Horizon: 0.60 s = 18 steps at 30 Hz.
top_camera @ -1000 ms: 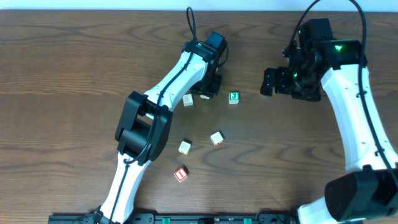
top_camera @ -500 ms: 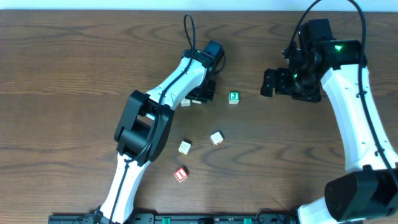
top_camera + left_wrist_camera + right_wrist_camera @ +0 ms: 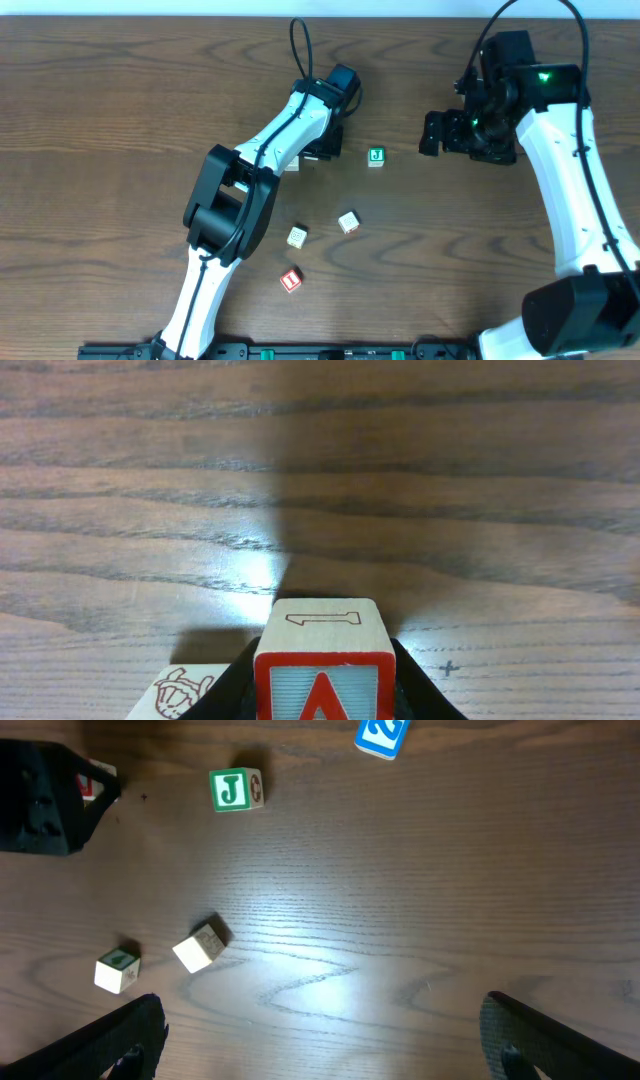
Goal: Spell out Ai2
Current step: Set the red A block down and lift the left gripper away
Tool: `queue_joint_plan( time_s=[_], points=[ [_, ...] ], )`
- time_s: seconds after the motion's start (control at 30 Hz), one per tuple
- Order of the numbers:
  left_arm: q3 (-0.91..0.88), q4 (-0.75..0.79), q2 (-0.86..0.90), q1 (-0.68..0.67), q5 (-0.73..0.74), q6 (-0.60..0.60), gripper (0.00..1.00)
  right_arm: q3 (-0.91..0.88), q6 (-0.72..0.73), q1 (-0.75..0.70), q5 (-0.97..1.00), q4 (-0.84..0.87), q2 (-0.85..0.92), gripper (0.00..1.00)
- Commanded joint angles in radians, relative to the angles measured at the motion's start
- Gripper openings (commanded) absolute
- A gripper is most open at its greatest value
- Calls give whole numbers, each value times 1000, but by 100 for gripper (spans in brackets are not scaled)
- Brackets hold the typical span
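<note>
Three task cubes on a dark wood-grain counter. Item one: red-bordered "A" cube (image 3: 324,660), clamped between the dark fingers of the left gripper (image 3: 322,152), toward the far edge and about midway along it; whether it rests on the counter or is raised cannot be told. A pale cube with a brown line drawing (image 3: 180,695) sits just beside it on the left of the wrist view. Item two: blue "2" cube (image 3: 382,734), seen only by the right wrist camera, at the top rim of that view and hidden from overhead. Item three: second red-bordered cube (image 3: 291,281), close to the near edge, left of centre, standing alone; its letter is too small to read. Other stock: green "J" cube (image 3: 376,156), just right of the left gripper and apart from it; two pale cubes (image 3: 348,222) (image 3: 297,237) near mid-counter, close together but not touching. Right gripper (image 3: 430,132): jaws spread wide, holding nothing, above the counter's far right part.
</note>
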Motion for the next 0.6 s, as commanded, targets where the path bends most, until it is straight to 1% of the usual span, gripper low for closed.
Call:
queue_joint_plan(
  time_s=[0.0, 0.07, 0.23, 0.3, 0.37, 0.47, 0.5, 0.57],
  points=[
    [-11, -23, -16, 4, 6, -19, 13, 15, -11, 10, 2, -1, 1, 99],
    [-11, -43, -16, 4, 20, -19, 16, 15, -11, 10, 2, -1, 1, 99],
    [-11, -64, -16, 4, 27, -31, 17, 15, -11, 10, 2, -2, 1, 99],
    [-11, -64, -16, 4, 32, -30, 20, 15, -11, 10, 2, -2, 1, 99],
    [-11, -64, -16, 4, 50, -30, 27, 15, -11, 10, 3, -3, 1, 99],
    [-11, -67, -16, 4, 53, -30, 45, 15, -11, 10, 3, -5, 1, 99],
    [-11, -66, -16, 4, 53, -30, 48, 15, -11, 10, 3, -5, 1, 99],
    [-10, -66, -16, 4, 48, -29, 52, 15, -11, 10, 3, -7, 1, 99]
  ],
)
